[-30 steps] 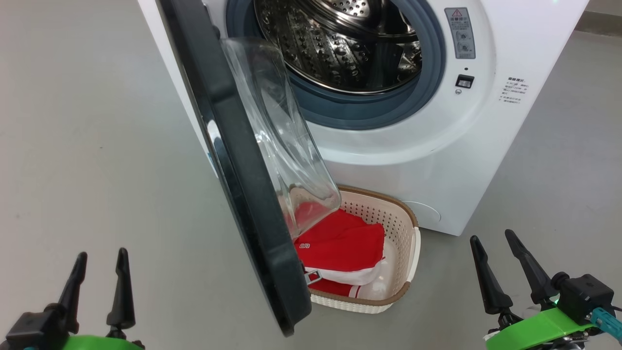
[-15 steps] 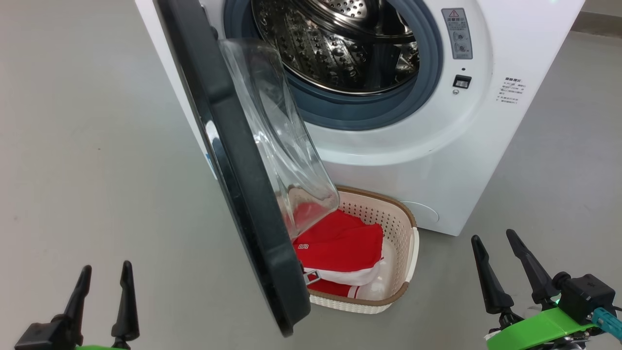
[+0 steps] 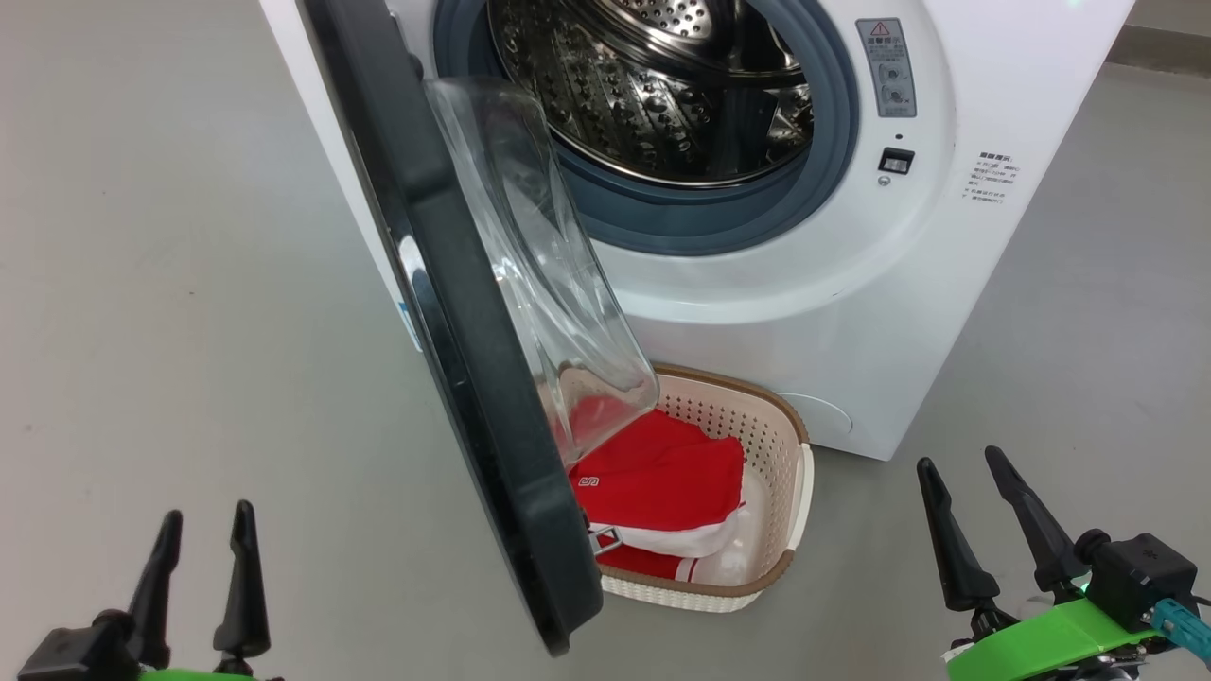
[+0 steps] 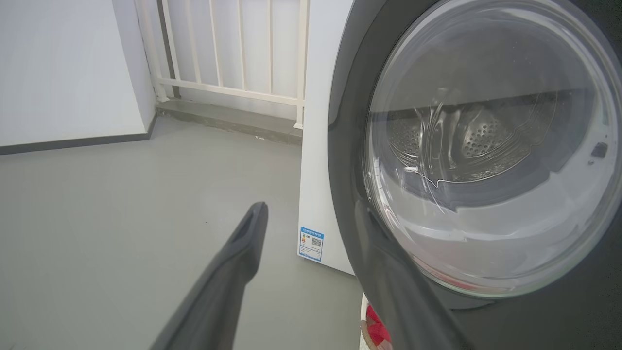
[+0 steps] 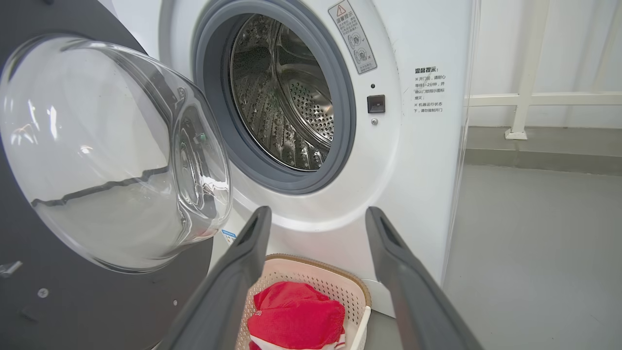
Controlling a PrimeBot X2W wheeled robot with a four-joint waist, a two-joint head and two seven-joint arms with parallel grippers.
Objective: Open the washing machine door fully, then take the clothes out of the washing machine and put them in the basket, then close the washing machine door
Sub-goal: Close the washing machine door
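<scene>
The white washing machine (image 3: 851,312) stands ahead with its steel drum (image 3: 662,85) showing no clothes inside. Its black-rimmed door (image 3: 454,331) with the glass bowl (image 3: 539,255) hangs wide open toward me. The red clothes (image 3: 662,482) lie in the cream basket (image 3: 790,511) on the floor below the opening. My left gripper (image 3: 203,515) is open at the lower left, outside the door's outer face (image 4: 486,146). My right gripper (image 3: 956,459) is open at the lower right, apart from the basket (image 5: 357,296) and the clothes (image 5: 296,316).
Grey floor (image 3: 170,284) spreads to the left and right of the machine. A white railing on a low kerb (image 4: 228,87) stands behind the machine, and a white wall (image 4: 63,73) is at the far left.
My left gripper has sunk a little lower in the head view. The view itself has shifted slightly; door, basket and right gripper have kept their places.
</scene>
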